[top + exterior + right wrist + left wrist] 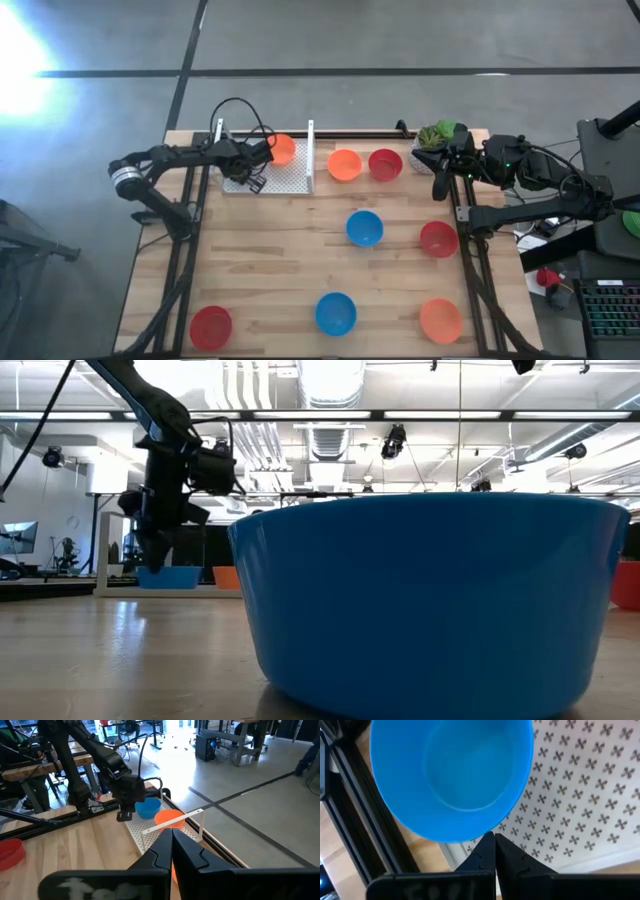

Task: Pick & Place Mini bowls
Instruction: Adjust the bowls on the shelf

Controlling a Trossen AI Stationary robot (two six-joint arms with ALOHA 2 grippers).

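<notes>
a pale wooden plank table (290, 260) stands on a grey concrete floor (400, 35) crossed by dark lines, with glare at the high view's left edge. at the table's far side lies a white perforated tray (285, 178) with upright end walls; in it sit an orange bowl (283, 150) and a blue bowl (147, 808), the blue one mostly hidden under the left arm from above. the left gripper (490, 851) hangs over the tray just beside the blue bowl's rim, its fingers pressed together and holding nothing. the right gripper (171, 842) waits at the table's far right corner, fingers also closed and empty, next to a small green plant (438, 135). loose on the wood are an orange bowl (344, 165) and a red bowl (385, 164) just right of the tray, a blue bowl (365, 228) near the middle, a red bowl (438, 239) at the right edge, and along the near side a red bowl (211, 327), a blue bowl (336, 313) and an orange bowl (441, 320). the low view is filled by that near blue bowl, with a ceiling of strip lights, ducts and desks behind
</notes>
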